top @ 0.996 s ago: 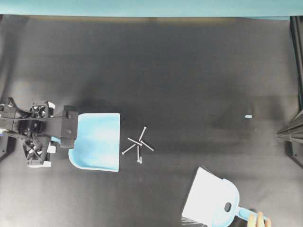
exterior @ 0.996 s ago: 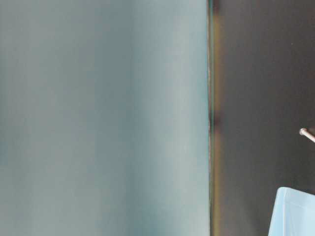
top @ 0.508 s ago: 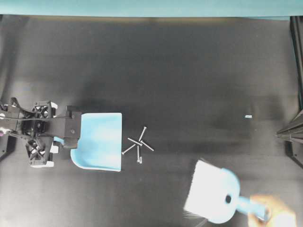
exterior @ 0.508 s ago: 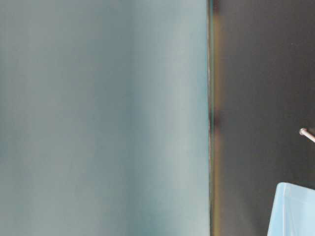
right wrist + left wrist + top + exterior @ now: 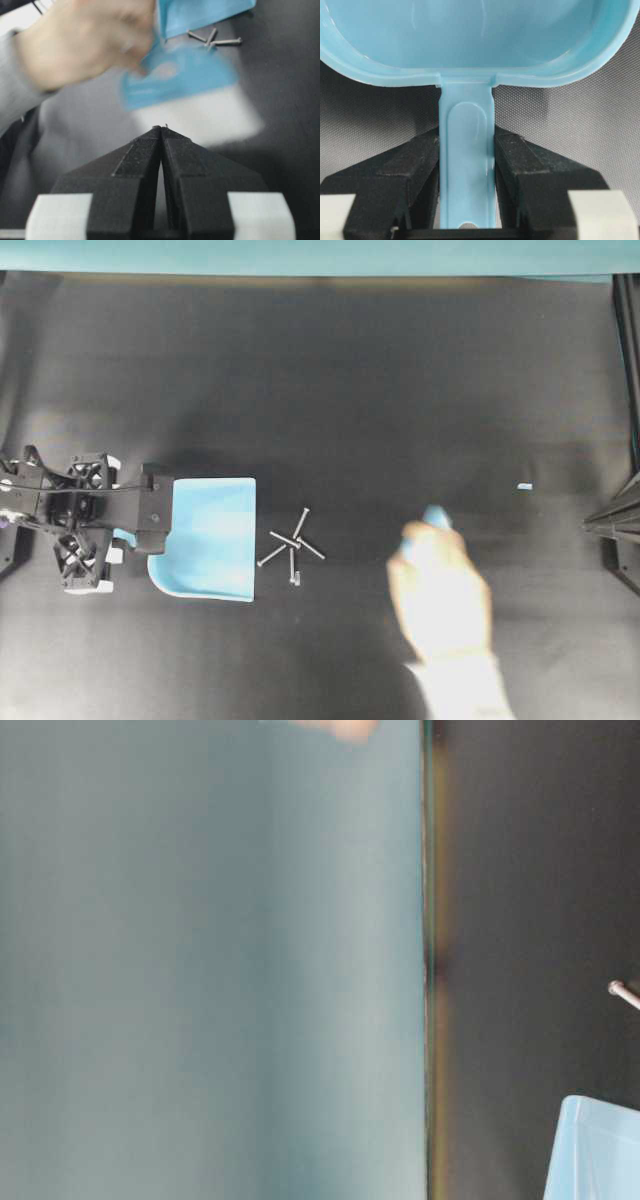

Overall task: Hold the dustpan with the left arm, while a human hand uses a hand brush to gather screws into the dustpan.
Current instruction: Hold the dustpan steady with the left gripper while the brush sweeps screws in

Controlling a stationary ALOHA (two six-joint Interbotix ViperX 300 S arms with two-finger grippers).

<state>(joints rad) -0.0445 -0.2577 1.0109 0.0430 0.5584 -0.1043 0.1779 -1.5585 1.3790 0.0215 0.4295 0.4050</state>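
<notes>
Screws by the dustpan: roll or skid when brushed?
The screws are thin and round-shanked, so they would probably roll in arcs. They lie crossed in a loose pile, so some may drag together. The dark table looks matte, so long skids seem unlikely.

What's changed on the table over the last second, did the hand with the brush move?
Yes. The human hand carried the hand brush up from the bottom right corner of the overhead view toward the screws, now blurred with motion. The dustpan nudged slightly toward the screws. The left claw stays clamped on its handle, the screws lie unswept, and the right claw stays shut.
</notes>
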